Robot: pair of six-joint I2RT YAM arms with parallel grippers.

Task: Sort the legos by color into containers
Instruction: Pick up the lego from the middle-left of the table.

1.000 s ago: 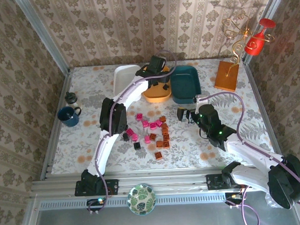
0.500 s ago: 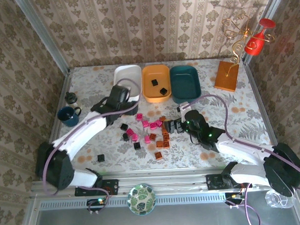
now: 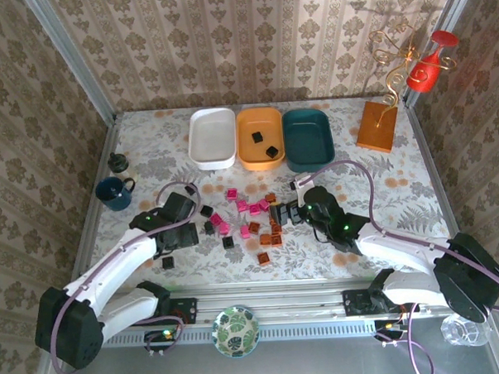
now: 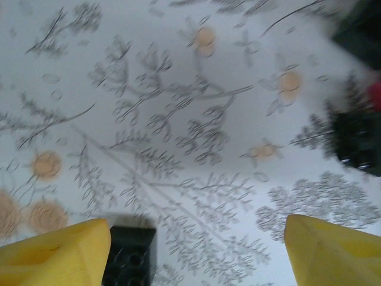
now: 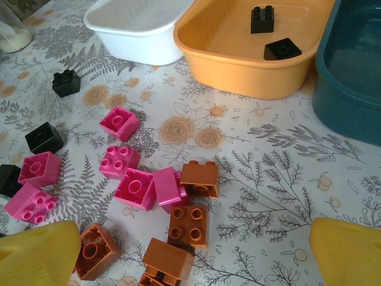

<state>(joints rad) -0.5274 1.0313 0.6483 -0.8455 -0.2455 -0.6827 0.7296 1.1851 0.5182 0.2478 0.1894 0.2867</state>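
Three containers stand in a row at the back: white point(image 3: 212, 137), orange point(image 3: 260, 137) and teal point(image 3: 308, 139). Two black legos point(image 5: 262, 18) lie in the orange tray point(image 5: 238, 65). Pink legos point(image 5: 119, 122) and brown legos point(image 5: 189, 225) are piled mid-table point(image 3: 251, 220), with loose black ones point(image 5: 65, 82) to their left. My right gripper point(image 3: 285, 212) hangs open over the pile's right side, its yellow fingers wide point(image 5: 191, 238). My left gripper point(image 3: 171, 244) is open low over the table point(image 4: 196, 232). A lone black lego point(image 4: 128, 259) lies just inside its left finger point(image 4: 59, 253), also seen as a black cube point(image 3: 167, 262).
A dark blue mug point(image 3: 113, 193) and a small jar point(image 3: 118, 163) stand at the left edge. An orange stand with gold wire point(image 3: 378, 125) and a red glass ornament point(image 3: 425, 72) are at the back right. The white tray point(image 5: 140, 30) and teal tray point(image 5: 351, 89) flank the orange one.
My left arm has swung back from the trays to the near left and come down over the lone black lego, jaws widening. My right gripper has moved left over the pile.
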